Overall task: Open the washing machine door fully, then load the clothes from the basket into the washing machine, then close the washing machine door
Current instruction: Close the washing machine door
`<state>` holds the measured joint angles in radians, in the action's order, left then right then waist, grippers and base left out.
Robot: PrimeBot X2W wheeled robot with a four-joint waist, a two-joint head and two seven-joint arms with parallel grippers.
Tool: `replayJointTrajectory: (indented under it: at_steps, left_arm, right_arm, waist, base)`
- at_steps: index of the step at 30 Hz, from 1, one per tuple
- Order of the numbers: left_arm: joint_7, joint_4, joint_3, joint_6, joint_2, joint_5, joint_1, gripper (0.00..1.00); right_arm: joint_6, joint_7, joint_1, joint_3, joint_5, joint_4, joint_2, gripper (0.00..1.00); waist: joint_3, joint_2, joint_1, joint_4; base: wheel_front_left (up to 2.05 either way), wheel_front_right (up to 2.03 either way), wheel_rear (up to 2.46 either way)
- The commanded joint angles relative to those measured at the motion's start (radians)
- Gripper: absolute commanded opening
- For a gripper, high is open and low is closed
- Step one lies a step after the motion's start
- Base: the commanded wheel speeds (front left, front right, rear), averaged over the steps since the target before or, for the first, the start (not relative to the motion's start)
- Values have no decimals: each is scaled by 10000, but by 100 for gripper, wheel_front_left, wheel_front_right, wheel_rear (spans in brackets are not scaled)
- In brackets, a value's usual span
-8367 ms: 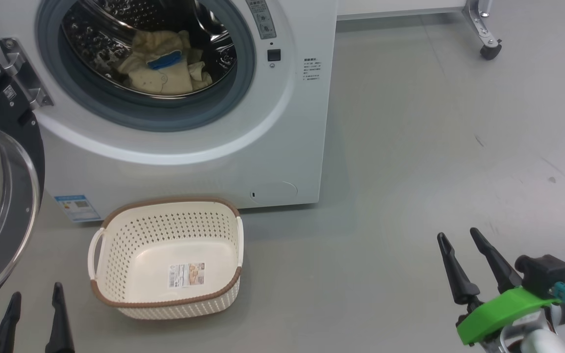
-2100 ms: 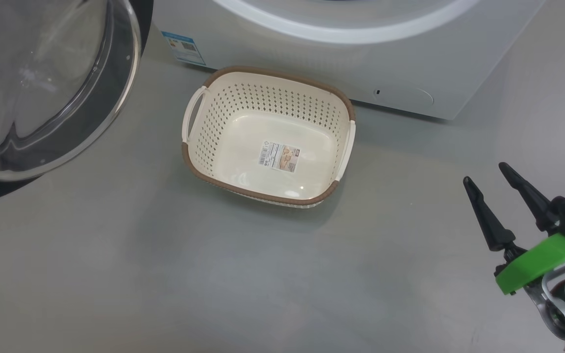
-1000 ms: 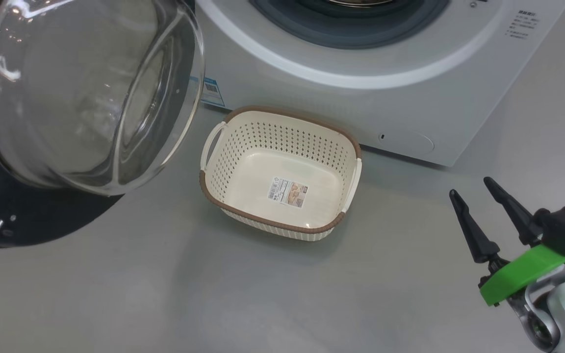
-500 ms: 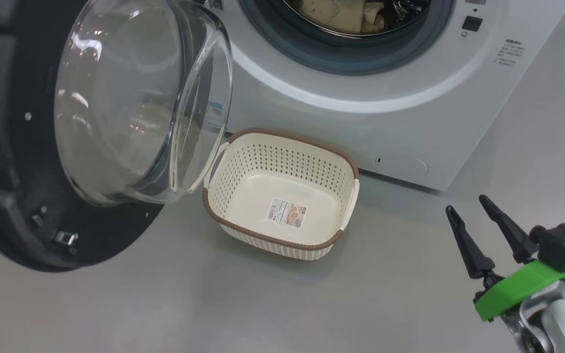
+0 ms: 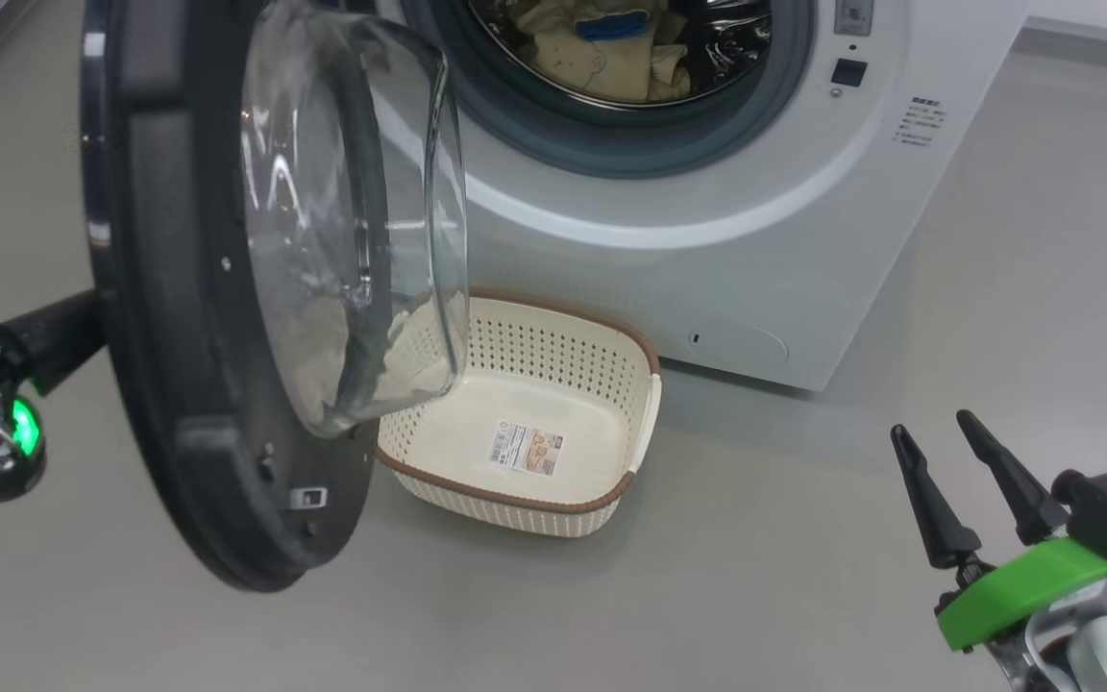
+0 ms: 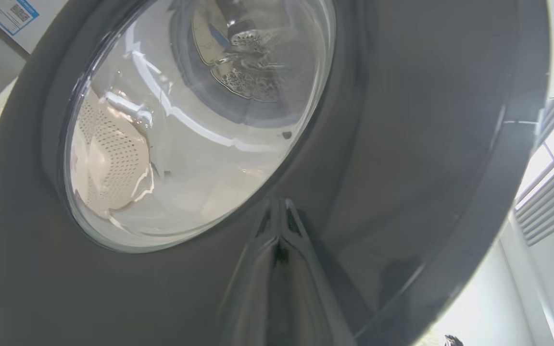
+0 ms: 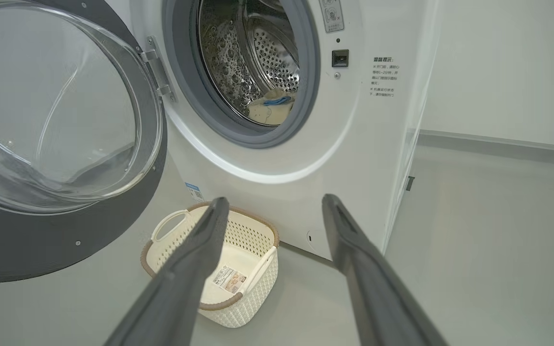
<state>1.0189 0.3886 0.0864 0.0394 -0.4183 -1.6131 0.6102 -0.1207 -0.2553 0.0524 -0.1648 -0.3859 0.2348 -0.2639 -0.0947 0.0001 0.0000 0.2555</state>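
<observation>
Left jaws clenched, empty, tips at washing machine door (image 6: 402, 144) rim; right jaws released, basket (image 7: 250, 235) ahead between them.

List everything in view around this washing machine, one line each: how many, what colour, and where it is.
white front-loading washing machine: one, white, grey seal, steel drum; behind the basket
round black-rimmed door with clear glass bowl: one, black and clear; open, swung out above the basket's left end
soft pale yellow clothes with blue trim: one heap; inside the drum
cream perforated plastic basket with brown rim: one; on the floor before the machine, empty but for a paper label
blue sticker: one; machine's lower front
floor: grey
left gripper: dark, shut; tips at the door's outer face
right gripper: dark, green mount, open; lower right, holding nothing
</observation>
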Motion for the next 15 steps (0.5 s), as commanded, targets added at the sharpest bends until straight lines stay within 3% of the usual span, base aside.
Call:
replayJointTrajectory:
  at_steps: [1,8,15]
  left_arm:
    - [182,-741,262,-102,-295,-158,176,0]
    - [45,-2180,138,-510,205,-209,-587,0]
    - [-360,-2625,56,-472,494,75,-995,0]
  right_arm:
    - [-100,-65,6,-50,67,-263,-110,100]
    - [-100,-65,-94,-38,85,-276,43,100]
    - [-100,-65,-159,-84,104,-289,109,100]
  waist:
    - [84,-1,0,-113]
    - [348,-1,0,-697]
    - [525,-1,0,-1703]
  base:
    - [0,0,0]
    - [0,0,0]
    - [0,0,0]
